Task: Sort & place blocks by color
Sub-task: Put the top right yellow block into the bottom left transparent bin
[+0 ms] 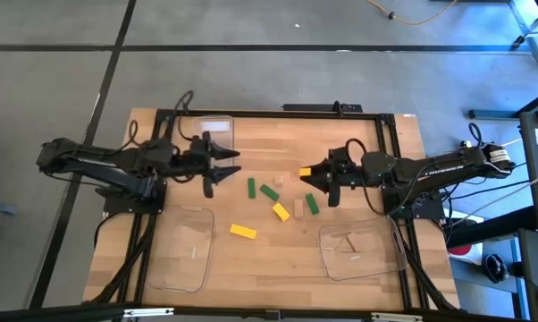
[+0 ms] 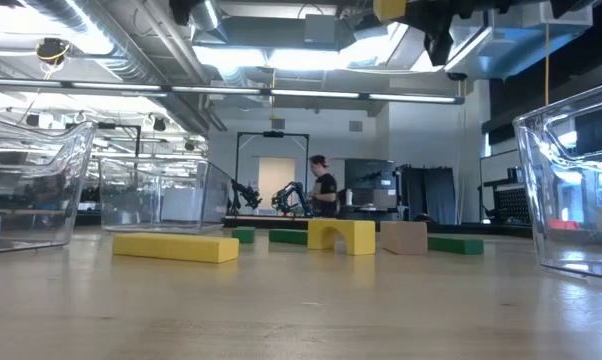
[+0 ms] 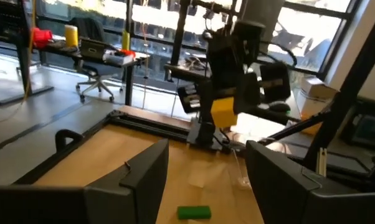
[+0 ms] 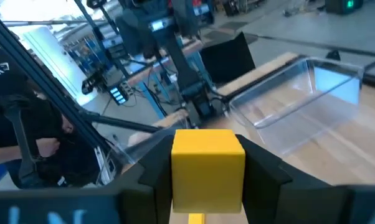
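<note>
Blocks in green, yellow and plain wood are scattered across the middle of the wooden surface, and one yellow cube is gripped between the jaws of the right gripper and held above the others, presumably lifted clear so that it can be carried to a tray without knocking them. The left gripper is held above the surface just beside the scattered pieces with its jaws open and empty, most likely kept ready for the next piece. Three clear trays are set around the blocks, one far tray and two near ones, apparently one for each colour. Beyond the surface, a large workshop is seen, with a person standing at another bench.
</note>
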Action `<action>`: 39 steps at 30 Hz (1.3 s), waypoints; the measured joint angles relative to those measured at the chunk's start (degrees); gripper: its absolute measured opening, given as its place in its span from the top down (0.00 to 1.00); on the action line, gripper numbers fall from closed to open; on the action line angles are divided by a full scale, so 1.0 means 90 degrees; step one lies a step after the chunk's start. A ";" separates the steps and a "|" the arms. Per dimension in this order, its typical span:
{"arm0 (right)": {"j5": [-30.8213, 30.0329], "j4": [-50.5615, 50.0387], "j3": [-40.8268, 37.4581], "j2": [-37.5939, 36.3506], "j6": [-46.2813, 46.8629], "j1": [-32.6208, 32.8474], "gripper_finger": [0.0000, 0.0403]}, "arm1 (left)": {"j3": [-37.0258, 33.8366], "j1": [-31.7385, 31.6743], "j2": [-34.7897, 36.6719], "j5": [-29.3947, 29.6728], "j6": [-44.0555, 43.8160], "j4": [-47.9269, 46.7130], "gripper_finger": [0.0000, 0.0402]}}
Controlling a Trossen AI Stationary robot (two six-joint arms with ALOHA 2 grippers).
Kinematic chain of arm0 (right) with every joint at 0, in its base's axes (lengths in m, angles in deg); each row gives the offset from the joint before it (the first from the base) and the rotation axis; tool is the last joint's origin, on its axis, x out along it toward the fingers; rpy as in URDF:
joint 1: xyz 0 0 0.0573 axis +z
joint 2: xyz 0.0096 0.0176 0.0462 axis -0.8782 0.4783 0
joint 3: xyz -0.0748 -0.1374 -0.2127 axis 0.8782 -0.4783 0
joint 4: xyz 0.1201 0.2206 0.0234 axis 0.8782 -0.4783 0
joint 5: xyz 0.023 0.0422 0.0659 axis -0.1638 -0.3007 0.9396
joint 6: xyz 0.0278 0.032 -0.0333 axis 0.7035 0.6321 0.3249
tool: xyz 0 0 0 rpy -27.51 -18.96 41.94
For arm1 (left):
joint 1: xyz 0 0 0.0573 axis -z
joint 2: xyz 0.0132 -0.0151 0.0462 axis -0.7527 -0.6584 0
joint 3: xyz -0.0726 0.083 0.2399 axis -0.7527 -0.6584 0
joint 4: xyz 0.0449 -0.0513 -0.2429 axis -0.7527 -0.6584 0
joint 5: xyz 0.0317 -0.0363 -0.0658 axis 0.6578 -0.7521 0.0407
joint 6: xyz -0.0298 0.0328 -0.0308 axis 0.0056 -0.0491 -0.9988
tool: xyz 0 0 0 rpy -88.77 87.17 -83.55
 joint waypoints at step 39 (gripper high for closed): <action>0.0007 0.0653 0.0014 0.0408 0.1404 -0.0019 0.67 | 0.0116 0.0186 -0.1052 0.0057 0.0689 0.0346 0.49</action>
